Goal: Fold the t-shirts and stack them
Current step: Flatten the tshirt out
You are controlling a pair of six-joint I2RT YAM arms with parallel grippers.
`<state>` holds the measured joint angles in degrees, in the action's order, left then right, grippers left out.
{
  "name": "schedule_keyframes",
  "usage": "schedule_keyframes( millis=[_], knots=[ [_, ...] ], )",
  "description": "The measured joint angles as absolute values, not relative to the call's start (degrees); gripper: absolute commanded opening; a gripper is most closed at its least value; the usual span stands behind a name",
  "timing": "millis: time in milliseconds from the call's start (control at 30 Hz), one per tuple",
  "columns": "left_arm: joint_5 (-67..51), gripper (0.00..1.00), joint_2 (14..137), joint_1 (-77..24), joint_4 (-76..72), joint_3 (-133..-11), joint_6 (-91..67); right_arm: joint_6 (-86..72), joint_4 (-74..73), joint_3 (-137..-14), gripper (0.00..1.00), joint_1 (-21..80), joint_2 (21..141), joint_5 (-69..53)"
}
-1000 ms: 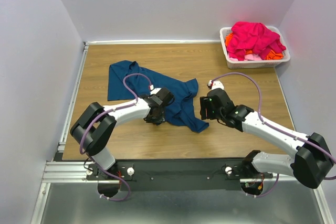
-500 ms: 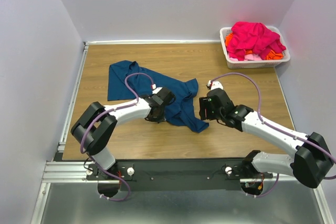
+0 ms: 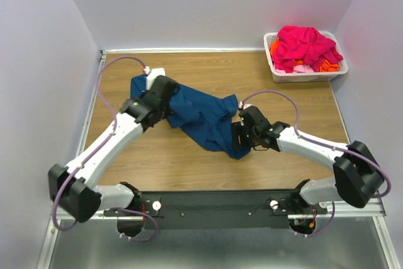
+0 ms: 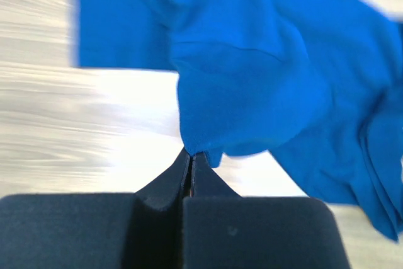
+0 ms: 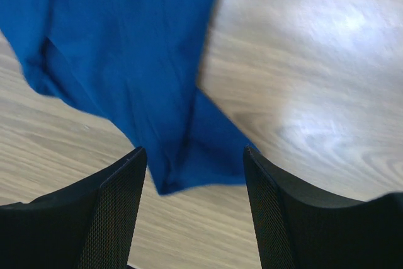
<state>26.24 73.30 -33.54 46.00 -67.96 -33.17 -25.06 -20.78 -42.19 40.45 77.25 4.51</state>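
Note:
A dark teal-blue t-shirt (image 3: 204, 121) lies crumpled and stretched across the middle of the table. My left gripper (image 3: 169, 100) is at its back left end, shut on a fold of the cloth (image 4: 192, 150), which it holds raised. The rest of the shirt (image 4: 264, 80) hangs and trails away from the fold. My right gripper (image 3: 241, 138) is open, low over the shirt's near right corner (image 5: 189, 168), with one finger on either side of it. Magenta-pink t-shirts (image 3: 305, 43) and orange ones (image 3: 325, 65) are piled in the basket. No chest print shows.
The white plastic basket (image 3: 303, 75) stands at the back right corner of the wooden table (image 3: 157, 162). Walls close in the table on the left, back and right. A metal rail (image 3: 208, 203) runs along the near edge.
My left arm has swung up to the back left with the shirt fold pinched, dragging the cloth that way. My right gripper has shifted slightly left, over the shirt's near corner.

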Motion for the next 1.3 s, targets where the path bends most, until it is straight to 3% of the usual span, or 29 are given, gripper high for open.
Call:
schedule_keyframes(
  millis=[200,400,667,767,900,1000,1200,1300],
  knots=[
    [27.7,0.0,63.4,-27.0,44.9,-65.0,-28.8,-25.7,-20.1,-50.6,0.66,40.4,86.0,1.8],
    [27.6,0.0,61.9,-24.7,42.9,-62.6,-25.6,-27.5,-19.0,-53.3,0.65,40.4,93.3,-3.9],
    [27.3,0.0,60.2,-19.7,39.5,-61.5,-22.9,-29.4,-19.0,-52.1,0.6,40.4,93.4,-3.3],
    [27.3,0.0,59.5,-17.6,38.4,-61.1,-22.0,-29.8,-19.1,-51.8,0.46,40.4,93.1,-1.3],
    [27.3,0.0,58.7,-14.8,37.2,-60.1,-21.0,-30.2,-19.8,-51.2,0.14,40.4,92.8,2.3],
    [27.2,0.0,58.0,-12.9,36.4,-59.0,-20.3,-30.2,-20.2,-51.1,0.01,40.4,91.7,3.7],
    [27.5,0.0,57.1,-9.1,35.6,-58.5,-18.7,-27.9,-24.4,-54.7,0.02,38.1,86.7,8.3],
    [27.6,0.0,56.6,-8.4,35.3,-58.4,-18.3,-26.0,-25.8,-59.2,0.15,33.5,86.1,10.4]
  ],
)
